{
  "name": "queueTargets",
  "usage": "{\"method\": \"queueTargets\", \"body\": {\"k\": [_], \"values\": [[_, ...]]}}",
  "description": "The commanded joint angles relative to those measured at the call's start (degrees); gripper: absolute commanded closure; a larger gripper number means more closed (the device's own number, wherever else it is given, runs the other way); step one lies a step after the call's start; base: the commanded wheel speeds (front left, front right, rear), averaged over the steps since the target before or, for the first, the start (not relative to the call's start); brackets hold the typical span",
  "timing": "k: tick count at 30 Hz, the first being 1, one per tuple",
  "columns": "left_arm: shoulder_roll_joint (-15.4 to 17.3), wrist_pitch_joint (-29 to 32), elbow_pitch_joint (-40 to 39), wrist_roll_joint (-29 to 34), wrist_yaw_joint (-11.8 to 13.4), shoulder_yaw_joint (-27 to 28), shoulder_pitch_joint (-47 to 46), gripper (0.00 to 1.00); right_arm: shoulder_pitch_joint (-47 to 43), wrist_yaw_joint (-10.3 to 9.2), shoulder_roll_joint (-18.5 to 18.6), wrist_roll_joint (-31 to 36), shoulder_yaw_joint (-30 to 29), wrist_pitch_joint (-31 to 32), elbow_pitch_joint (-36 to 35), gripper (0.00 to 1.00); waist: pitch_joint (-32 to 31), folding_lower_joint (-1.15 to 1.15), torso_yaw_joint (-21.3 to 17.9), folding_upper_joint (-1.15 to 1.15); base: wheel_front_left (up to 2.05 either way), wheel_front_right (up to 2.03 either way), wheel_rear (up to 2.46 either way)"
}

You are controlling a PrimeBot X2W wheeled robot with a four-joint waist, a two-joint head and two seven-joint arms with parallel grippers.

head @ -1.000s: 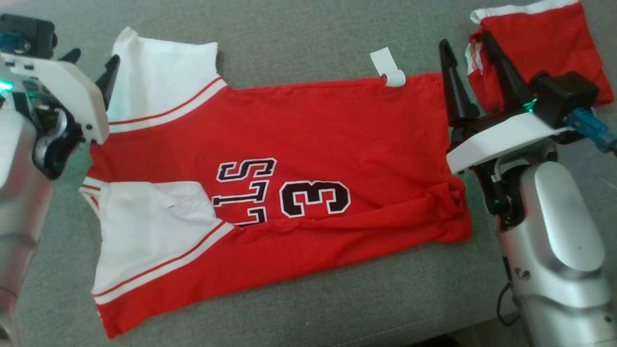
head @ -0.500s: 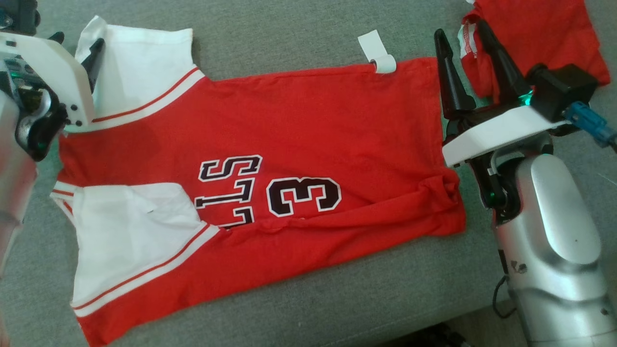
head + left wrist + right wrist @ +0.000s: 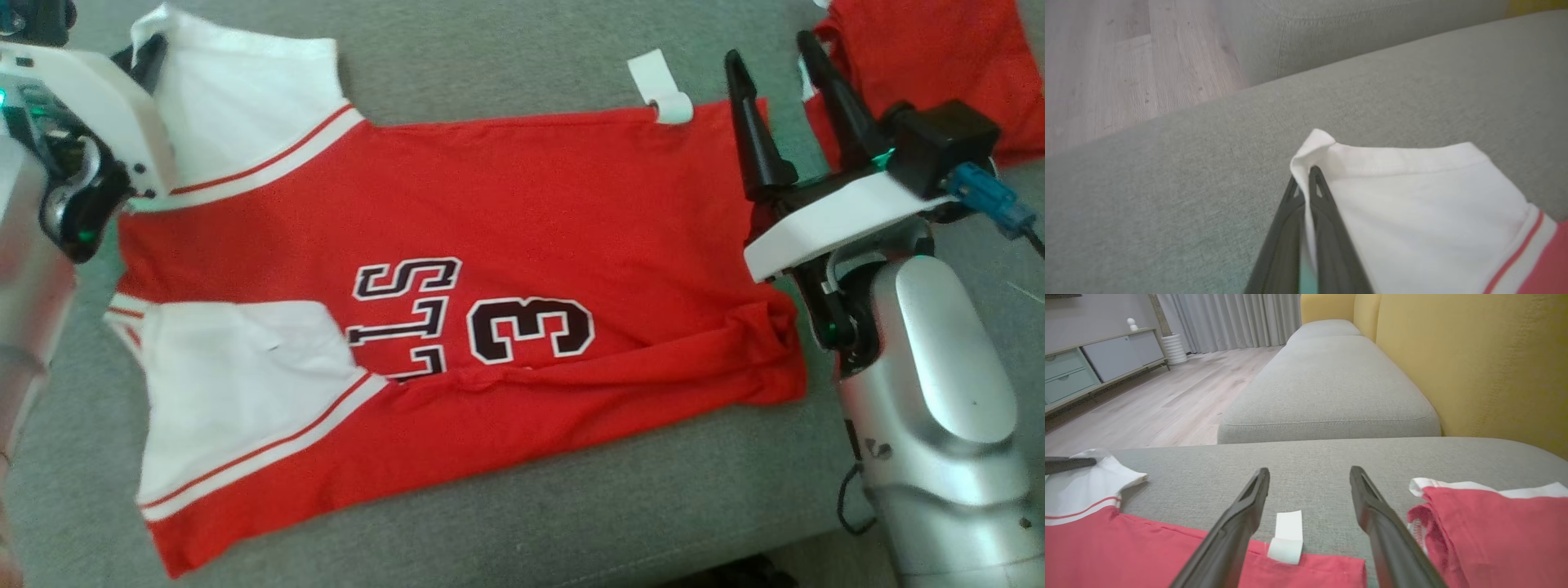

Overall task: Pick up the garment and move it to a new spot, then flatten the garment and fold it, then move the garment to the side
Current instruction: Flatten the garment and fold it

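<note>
The garment (image 3: pixel 490 220) is a red jersey with white sleeves and a dark "3", spread flat on the grey sofa seat (image 3: pixel 506 49). My left gripper (image 3: pixel 1303 183) is shut on the outer corner of its far white sleeve (image 3: pixel 1412 192), which sits at the upper left in the head view (image 3: pixel 245 106). A thin fold of white cloth is pinched between the two dark fingers. My right gripper (image 3: pixel 1309 475) stands open above the jersey's hem corner, near a white label (image 3: pixel 1288 537) that sticks out from the hem (image 3: pixel 661 98).
A second red garment (image 3: pixel 931 65) with white trim lies bunched at the upper right, just beyond my right gripper (image 3: pixel 771 57). The sofa's yellow backrest (image 3: pixel 1474 359) rises to the right of that gripper. Wooden floor (image 3: pixel 1106 61) lies beyond the seat's edge.
My left gripper has gone from open to shut on the sleeve corner. The head camera has shifted a little; the right gripper stays open near the hem.
</note>
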State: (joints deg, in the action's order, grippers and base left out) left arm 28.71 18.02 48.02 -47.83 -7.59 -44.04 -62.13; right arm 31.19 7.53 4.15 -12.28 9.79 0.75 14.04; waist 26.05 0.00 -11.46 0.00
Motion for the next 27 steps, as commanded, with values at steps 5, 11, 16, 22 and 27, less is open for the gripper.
{"method": "queueTargets", "body": {"k": [5, 11, 16, 22, 27], "values": [[1.20, -8.65, -5.26, -2.11, 0.10, 0.53, -2.72, 1.00, 1.58, -0.04, 2.93, -1.41, 1.29, 2.09, -1.48, 0.00, -3.21, 0.00, 4.23, 0.00, 0.00, 0.00, 0.00], [0.21, -14.91, -10.16, -3.06, 0.10, -2.71, 0.69, 1.00, 2.20, -0.04, 7.68, -4.26, 1.99, 5.20, 2.29, 0.00, -6.74, 0.00, 9.50, 0.00, 0.00, 0.00, 0.00], [0.42, -17.21, -14.03, -3.72, 0.10, -4.40, 4.43, 1.00, 1.93, -0.04, 11.05, -6.80, 2.28, 8.63, 8.53, 0.00, -8.88, 0.00, 12.90, 0.00, 0.00, 0.00, 0.00], [0.85, -17.50, -18.73, -3.50, 0.29, -6.19, 8.34, 1.00, 1.61, -0.04, 13.60, -7.08, 1.22, 11.50, 16.75, 0.00, -10.21, 0.00, 15.49, 0.00, 0.00, 0.00, 0.00], [1.66, -16.70, -21.40, -3.66, 1.10, -6.93, 10.37, 1.00, 1.75, -0.04, 13.18, -6.72, 0.08, 12.35, 21.67, 0.00, -10.84, 0.00, 15.87, 0.00, 0.00, 0.00, 0.00]]}}
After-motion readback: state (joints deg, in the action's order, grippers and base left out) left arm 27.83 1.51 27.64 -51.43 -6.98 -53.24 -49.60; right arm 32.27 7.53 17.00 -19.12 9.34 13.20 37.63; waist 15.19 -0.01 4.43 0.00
